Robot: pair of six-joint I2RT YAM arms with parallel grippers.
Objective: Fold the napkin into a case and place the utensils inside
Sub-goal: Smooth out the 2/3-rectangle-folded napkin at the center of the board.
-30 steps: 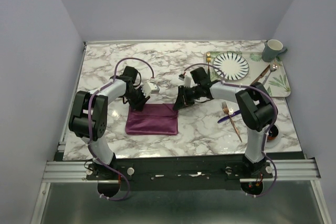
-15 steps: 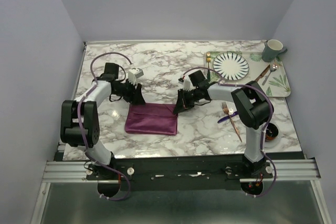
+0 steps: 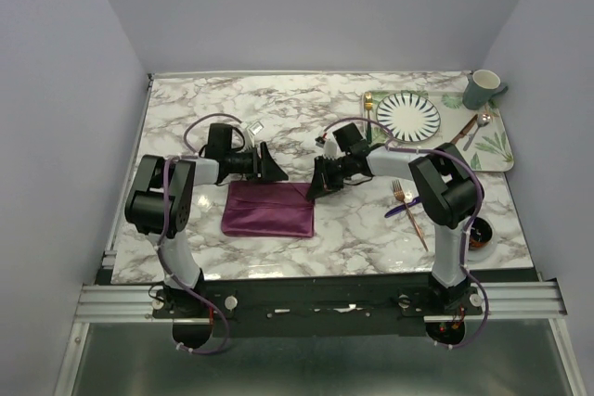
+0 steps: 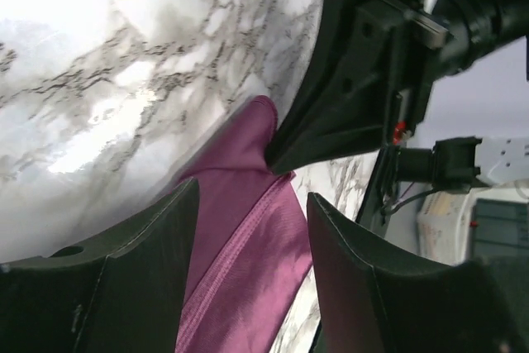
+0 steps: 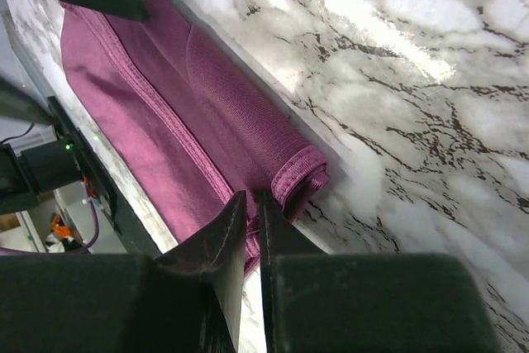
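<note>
- The marble table (image 3: 278, 118) carries the folded plum napkin (image 3: 267, 210) near its front edge, between the arms.
- The right gripper (image 5: 252, 197), fingers nearly pressed together, pinches the napkin's far right corner.
- The left gripper (image 3: 277, 172), fingers spread, hovers at its far edge.
- The fork (image 3: 418, 229) and knife (image 3: 397, 211) lie crossed, right of the napkin.

A leaf-print tray (image 3: 494, 147) holds a striped plate (image 3: 408, 115) and spoon (image 3: 480, 123).

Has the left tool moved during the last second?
Yes. The left tool moved right: from the napkin's far left corner to near the middle of its far edge, away from the table's left edge.
</note>
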